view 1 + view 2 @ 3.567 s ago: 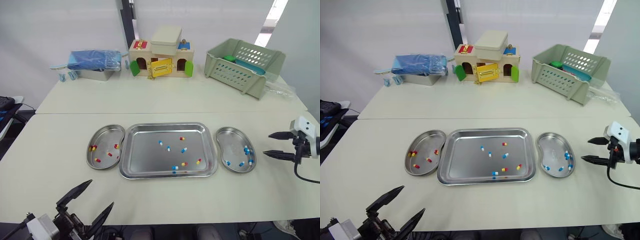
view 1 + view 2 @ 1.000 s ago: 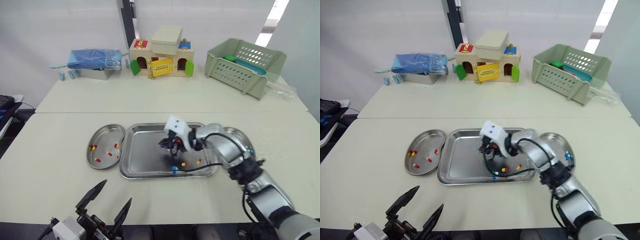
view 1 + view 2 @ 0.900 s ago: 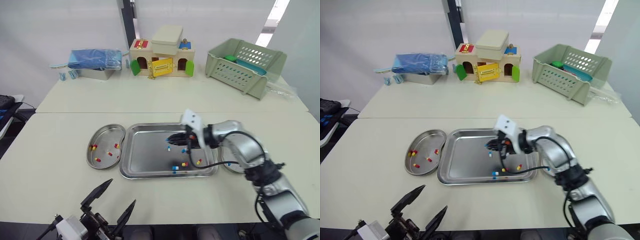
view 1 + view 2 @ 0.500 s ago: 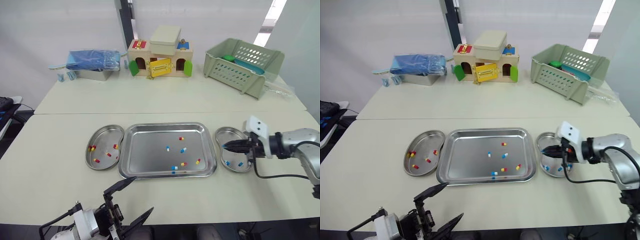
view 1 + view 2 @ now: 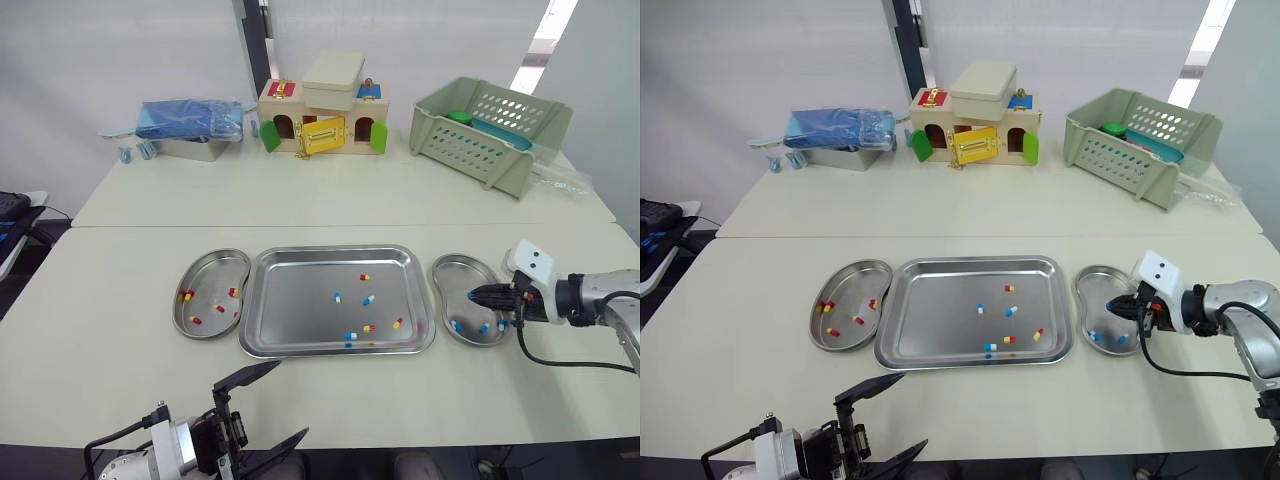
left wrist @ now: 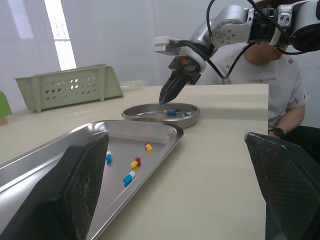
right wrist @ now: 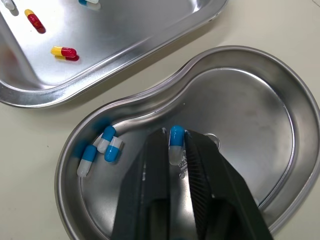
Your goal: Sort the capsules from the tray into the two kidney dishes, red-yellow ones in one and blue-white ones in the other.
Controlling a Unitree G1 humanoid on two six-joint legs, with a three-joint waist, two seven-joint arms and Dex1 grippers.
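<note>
Capsule (image 7: 176, 140), blue and white, grasped in the right gripper's (image 5: 474, 296) jaws above the middle of the right-hand kidney dish (image 5: 452, 274), three others (image 7: 107, 144) lying near its rim. Left gripper (image 5: 292, 398), jaws released wide, hangs at the tabletop's (image 5: 120, 290) bare front edge, well apart from the tray (image 5: 295, 300).

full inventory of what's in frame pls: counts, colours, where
Table: one, cream, under everything.
Tray: one, steel, centre.
Left kidney dish: one, steel, left of tray.
Right kidney dish: one, steel, right of tray.
Red-yellow capsules: three in tray, about five in left kidney dish.
Blue-white capsules: about three in tray, several in right kidney dish.
Toy house: one, wooden, back centre.
Beige box: one, on toy house.
Basket: one, pale green, back right.
Blue bundle: one, back left.
Person: one, white shirt, beyond the table edge.
Left gripper: open, near table edge.
Right gripper: over right kidney dish, shut on held capsule.
</note>
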